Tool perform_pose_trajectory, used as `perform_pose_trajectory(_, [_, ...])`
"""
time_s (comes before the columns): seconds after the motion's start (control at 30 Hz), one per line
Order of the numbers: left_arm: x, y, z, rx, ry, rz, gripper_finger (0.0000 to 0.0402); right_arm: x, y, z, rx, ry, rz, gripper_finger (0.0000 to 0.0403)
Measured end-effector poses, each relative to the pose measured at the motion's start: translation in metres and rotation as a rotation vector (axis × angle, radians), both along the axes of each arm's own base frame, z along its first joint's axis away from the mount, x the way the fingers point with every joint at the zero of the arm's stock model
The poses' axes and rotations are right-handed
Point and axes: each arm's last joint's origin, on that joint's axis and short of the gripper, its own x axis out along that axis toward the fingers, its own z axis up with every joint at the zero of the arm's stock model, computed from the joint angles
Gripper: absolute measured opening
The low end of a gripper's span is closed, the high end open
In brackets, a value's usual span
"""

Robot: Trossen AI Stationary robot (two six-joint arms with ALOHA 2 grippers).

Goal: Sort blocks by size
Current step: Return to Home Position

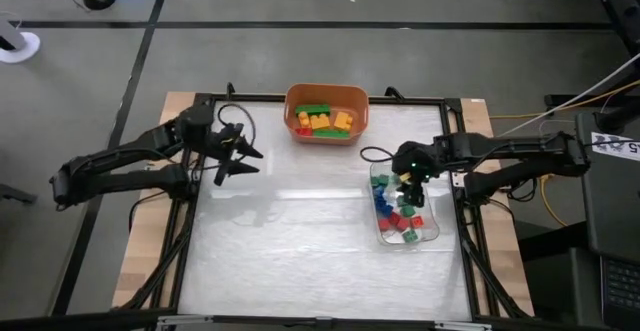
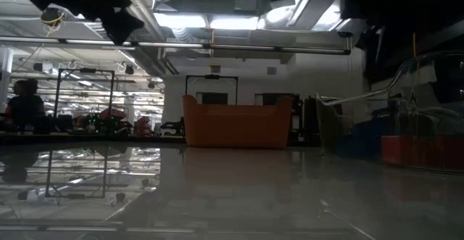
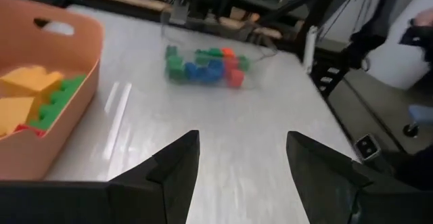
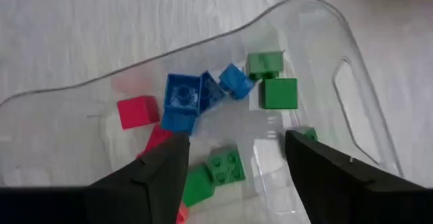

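Clear curved tray (image 4: 311,55) holds studded blocks (image 4: 181,102) beneath the spread right tool (image 4: 235,140).

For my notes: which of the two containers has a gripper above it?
The clear tray: the open right gripper hangs over it. The orange bin has none above; the left gripper is beside it.

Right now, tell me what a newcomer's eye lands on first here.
The orange bin at the back edge of the table stands out, holding bigger yellow, green and red blocks. On the right side, a clear tray holds small blue, green and red cubes, the right arm's jaws open just above them. The left arm's jaws hang open over bare table beside the bin.
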Motion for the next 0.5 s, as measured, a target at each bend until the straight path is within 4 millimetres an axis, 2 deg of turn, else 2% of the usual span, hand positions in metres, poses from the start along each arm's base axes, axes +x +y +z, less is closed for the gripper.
perform_pose_trajectory(0.1, [-0.01,-0.009,-0.006,-0.007,-0.051,-0.008,0.0208,-0.014,0.0,0.011,-0.011,-0.056,0.003,0.0243])
perform_pose_trajectory(0.33, [-0.032,-0.02,-0.031,0.026,-0.243,0.042,0.0208,-0.056,-0.002,0.047,-0.132,-0.364,-0.017,0.0244])
perform_pose_trajectory(0.5, [-0.043,-0.025,-0.049,0.024,-0.311,0.051,0.0208,-0.079,-0.002,0.047,-0.128,-0.576,-0.027,0.0244])
